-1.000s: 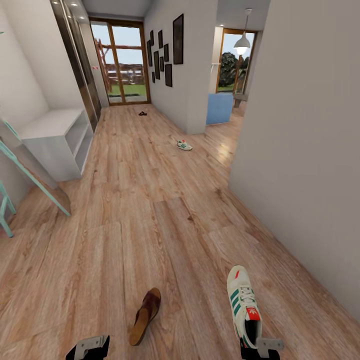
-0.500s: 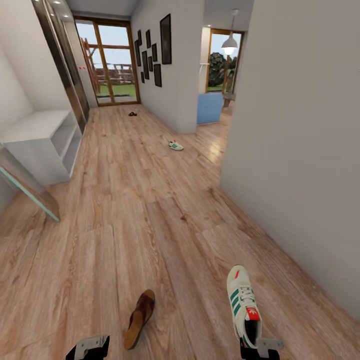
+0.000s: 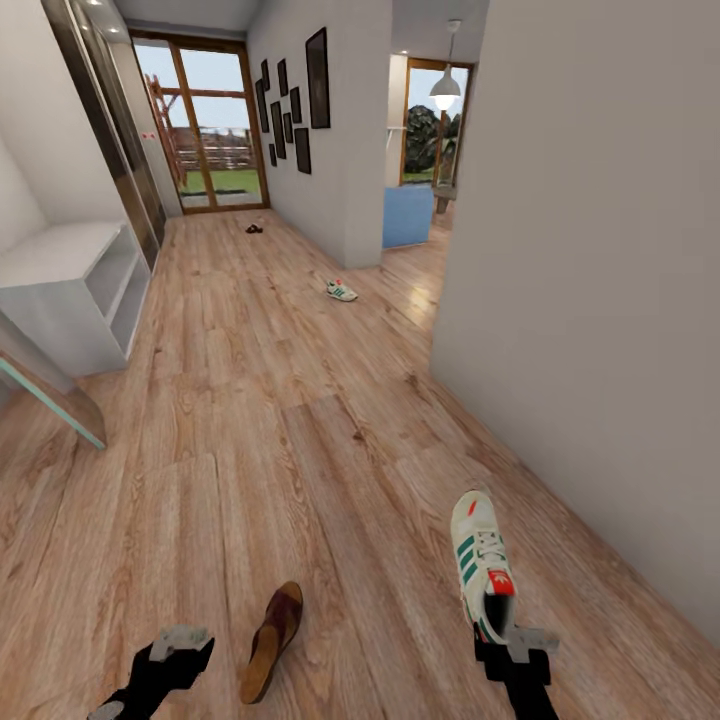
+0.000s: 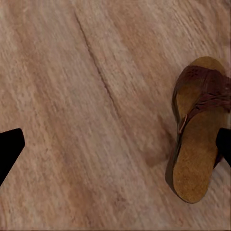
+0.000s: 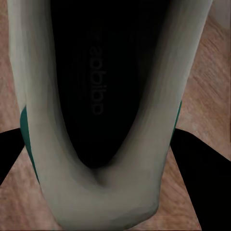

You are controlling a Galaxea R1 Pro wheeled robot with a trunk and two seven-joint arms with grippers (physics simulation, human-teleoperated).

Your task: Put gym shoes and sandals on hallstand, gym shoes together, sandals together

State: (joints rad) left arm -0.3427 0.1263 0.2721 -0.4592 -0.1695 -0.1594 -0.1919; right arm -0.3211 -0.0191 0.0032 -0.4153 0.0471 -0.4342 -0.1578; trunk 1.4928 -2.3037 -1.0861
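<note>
1. Your right gripper [image 3: 503, 640] sits clamped on the heel of the white green-striped sneaker [image 3: 480, 561], above the wood-grain plank floor [image 3: 300, 430].
2. Your left gripper [image 3: 178, 645] hangs spread apart beside the flat brown sandal [image 3: 272, 640] on the planks.
3. The second sneaker [image 3: 341, 291] and second sandal [image 3: 254, 229] lie farther down the corridor; the white shoe rack [image 3: 70, 290] stands left.

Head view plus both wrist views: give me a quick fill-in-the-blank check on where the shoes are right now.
1. The right gripper is at the near gym shoe, at its ____ end.
2. The near sandal lies on the ____.
3. The far gym shoe and far sandal lie farther down the corridor, toward the ____ door.
4. The hallstand bench top holds ____ shoes.

Missing words: heel; floor; glass; no
</note>
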